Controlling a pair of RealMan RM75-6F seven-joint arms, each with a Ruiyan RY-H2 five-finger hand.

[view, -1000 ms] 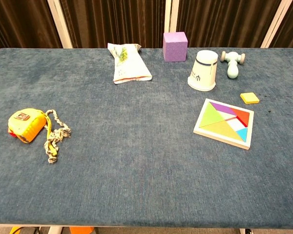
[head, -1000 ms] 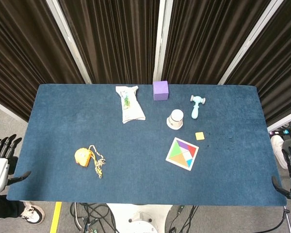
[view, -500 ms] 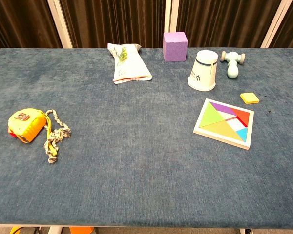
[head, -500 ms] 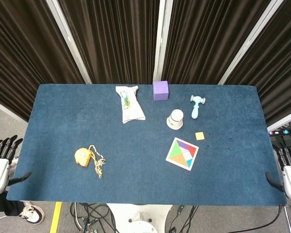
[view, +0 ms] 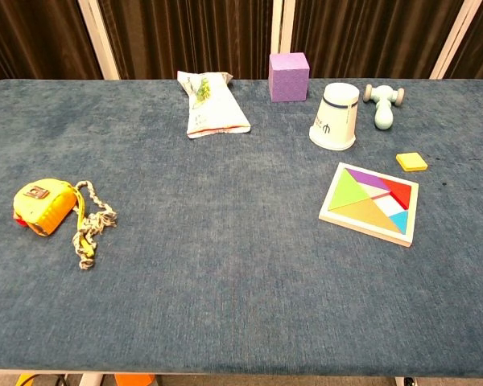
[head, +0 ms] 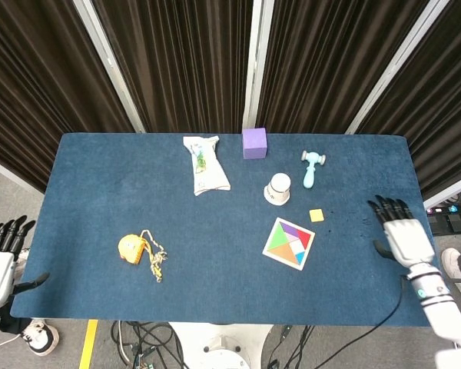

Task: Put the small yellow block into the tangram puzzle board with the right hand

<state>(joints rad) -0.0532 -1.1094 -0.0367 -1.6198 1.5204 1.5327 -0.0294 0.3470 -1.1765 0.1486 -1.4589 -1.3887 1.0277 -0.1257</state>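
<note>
Small yellow block [head: 316,215]: lies flat on the blue table [head: 100,192], just beyond the far right corner of the tangram puzzle board [head: 289,243], apart from it; nothing touches it.
Block and fingers: the right hand [head: 403,233] is over the table's right part, well apart from the block and to its right; its fingers [head: 386,208] are spread, point toward the far edge and hold nothing.
Board: coloured pieces fill most of it; a pale gap seems to show among them in the chest view, though it is too small to be sure of its shape.
Since a second ago: the right hand, then off the table's right edge near the front corner, has come in over the cloth; block and board have not moved.
Left hand [head: 1,257]: off the table's front left corner, fingers straight and apart, empty.
Room: bare cloth lies between the right hand and the block. The white cup [head: 277,188] and blue toy hammer [head: 313,166] stand farther back, the purple cube [head: 254,142] behind them.
Far side: snack bag [head: 205,164] and yellow tape measure [head: 132,247] lie well to the left.
</note>
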